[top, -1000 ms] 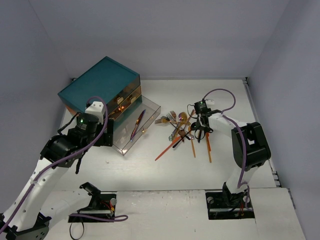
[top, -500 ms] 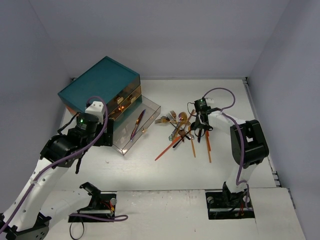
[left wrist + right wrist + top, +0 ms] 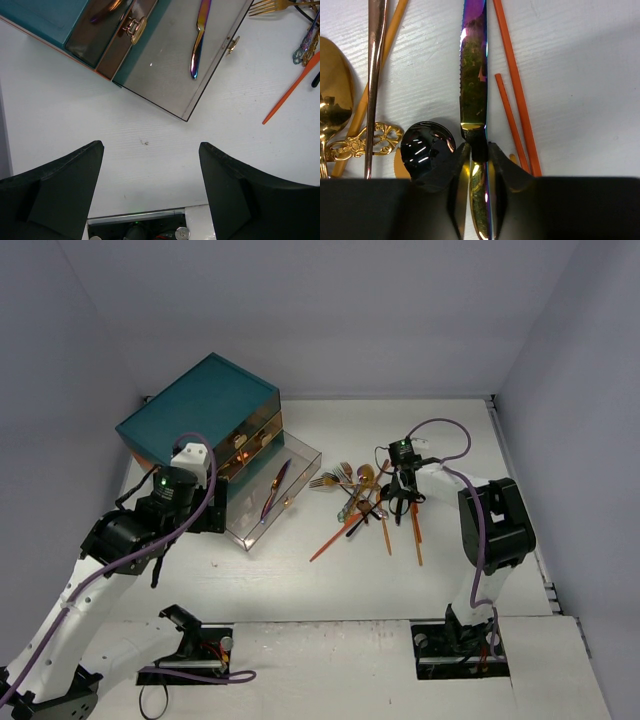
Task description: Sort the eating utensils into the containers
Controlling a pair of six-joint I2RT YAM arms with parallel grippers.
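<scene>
The left gripper (image 3: pixel 150 146) hovers over bare counter (image 3: pixel 150 120), its jaws wide and holding nothing. Just beyond it the lowest drawer (image 3: pixel 160 65) of the chest is pulled out. One rainbow-finished knife (image 3: pixel 198 40) lies in it alone, roughly along its length, and one small gold knob (image 3: pixel 232 44) sits on its front wall. To the right, the loose utensils lie in a single crossed pile (image 3: pixel 365 500) on the counter. The right gripper (image 3: pixel 479 150) is down in that pile, jaws narrow and pinching one iridescent knife (image 3: pixel 474 75) at the neck where blade meets handle. Right of that blade lie two orange chopsticks (image 3: pixel 512 75), side by side. On its left are one black spoon bowl (image 3: pixel 427 145), one gold spoon (image 3: pixel 332 100), one ornate gold handle (image 3: pixel 370 140), one copper handle (image 3: pixel 376 40) and one ochre stick (image 3: pixel 390 35). At the pile's left edge at least two gold fork heads (image 3: pixel 330 480) show. Farthest back stands the teal chest (image 3: pixel 200 405), with two amber drawer fronts (image 3: pixel 250 445) stacked above the open drawer.
</scene>
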